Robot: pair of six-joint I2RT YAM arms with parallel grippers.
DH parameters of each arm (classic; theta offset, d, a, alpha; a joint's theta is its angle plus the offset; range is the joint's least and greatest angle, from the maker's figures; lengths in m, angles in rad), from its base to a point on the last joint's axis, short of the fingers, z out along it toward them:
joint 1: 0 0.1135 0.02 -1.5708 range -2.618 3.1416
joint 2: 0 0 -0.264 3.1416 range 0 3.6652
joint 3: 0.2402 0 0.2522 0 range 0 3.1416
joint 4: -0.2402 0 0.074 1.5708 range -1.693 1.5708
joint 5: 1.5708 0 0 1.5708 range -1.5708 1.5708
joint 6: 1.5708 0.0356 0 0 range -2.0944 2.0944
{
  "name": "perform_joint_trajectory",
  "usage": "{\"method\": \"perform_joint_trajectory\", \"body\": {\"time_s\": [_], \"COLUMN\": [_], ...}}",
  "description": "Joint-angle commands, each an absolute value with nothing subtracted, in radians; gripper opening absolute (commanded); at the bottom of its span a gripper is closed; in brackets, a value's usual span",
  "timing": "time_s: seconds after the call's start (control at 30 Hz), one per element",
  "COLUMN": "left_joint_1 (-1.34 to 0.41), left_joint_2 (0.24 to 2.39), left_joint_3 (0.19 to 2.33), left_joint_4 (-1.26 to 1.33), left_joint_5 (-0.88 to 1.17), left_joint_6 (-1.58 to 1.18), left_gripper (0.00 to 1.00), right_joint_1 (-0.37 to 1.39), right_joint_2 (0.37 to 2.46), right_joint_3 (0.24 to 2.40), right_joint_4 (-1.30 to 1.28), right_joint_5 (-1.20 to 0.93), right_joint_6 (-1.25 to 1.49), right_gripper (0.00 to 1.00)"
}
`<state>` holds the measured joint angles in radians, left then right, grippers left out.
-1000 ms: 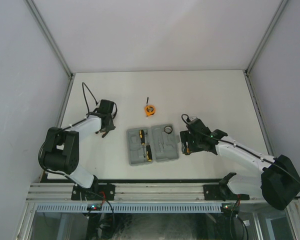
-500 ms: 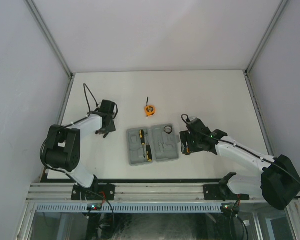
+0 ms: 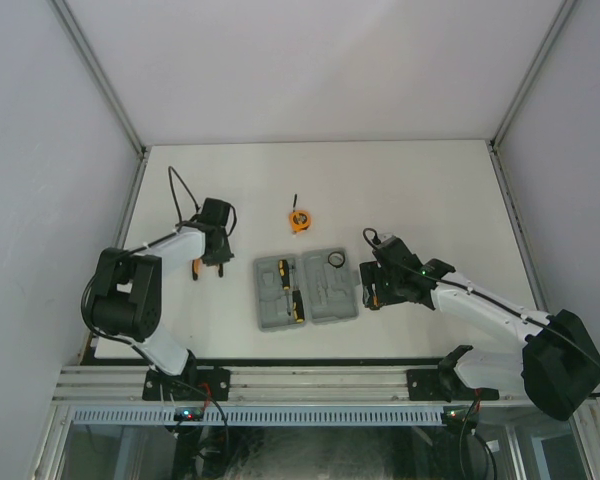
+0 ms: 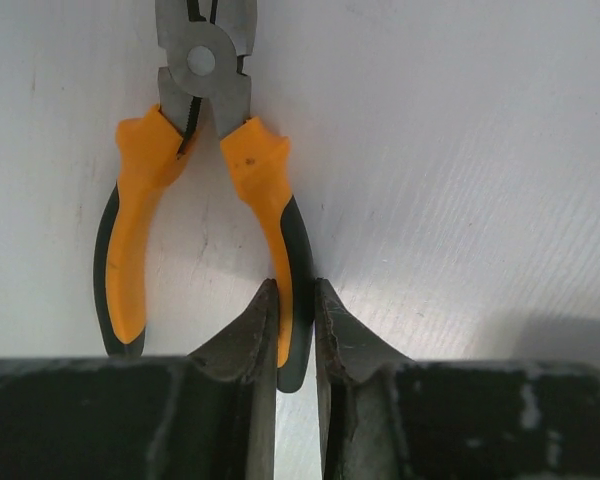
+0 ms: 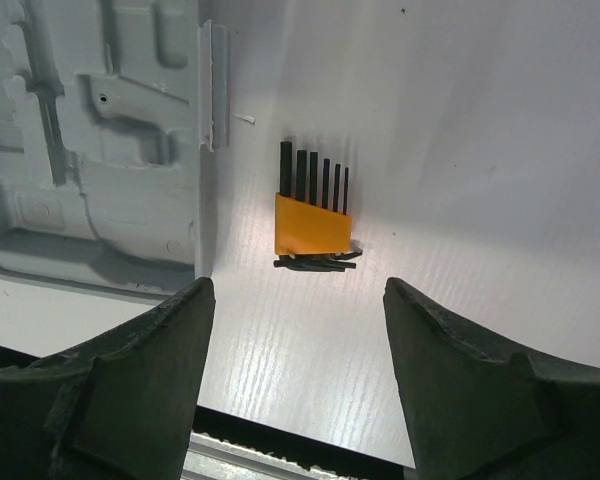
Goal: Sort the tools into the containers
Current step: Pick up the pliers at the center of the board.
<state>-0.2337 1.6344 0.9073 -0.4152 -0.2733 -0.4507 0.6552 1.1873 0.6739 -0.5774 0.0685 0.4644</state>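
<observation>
**Left Claw Pinches the Pliers, Right Claw Is Wide**

The left gripper [image 4: 295, 300] is narrow, its two fingers squeezing one handle of the orange-and-black metal pliers [image 4: 250, 175]. The pliers lie flat on the white table [image 4: 460, 150], at 9 o'clock from the open grey plastic tool case [image 3: 325, 297]. The right gripper [image 5: 298, 370] is spread wide and holds nothing. It hangs over the small orange-and-black bit set [image 5: 312, 225], which lies just beside the case, at 3 o'clock from it. Two black-and-orange screwdrivers [image 3: 299, 305] sit in the left half of the case. A small dark ring [image 3: 335, 261] sits in the right half. The round orange tape measure [image 3: 298, 219] lies at 12 o'clock from the case.
</observation>
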Motion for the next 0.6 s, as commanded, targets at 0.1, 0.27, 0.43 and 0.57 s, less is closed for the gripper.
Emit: {"method": "perform_joint_trajectory", "body": {"time_s": [0.1, 0.27, 0.43, 0.57], "left_joint_1": [-0.269, -0.305, -0.334, -0.348], "left_joint_2": [1.528, 1.431, 1.320, 1.242], "left_joint_3": [0.908, 0.896, 0.863, 0.833], "left_joint_4": [-0.386, -0.391, -0.376, -0.364], "left_joint_5": [-0.266, -0.260, -0.213, -0.178], "left_joint_6": [-0.446, -0.448, -0.455, -0.457], "left_gripper": [0.02, 0.00, 0.00, 0.00], "right_joint_1": [0.657, 0.653, 0.651, 0.647], "right_joint_2": [1.121, 1.076, 1.021, 0.979], "right_joint_3": [0.675, 0.675, 0.675, 0.675], "right_joint_4": [-0.562, -0.560, -0.552, -0.540], "right_joint_5": [0.084, 0.097, 0.111, 0.109], "right_joint_6": [0.492, 0.511, 0.535, 0.556], "right_gripper": [0.68, 0.68, 0.68, 0.68]}}
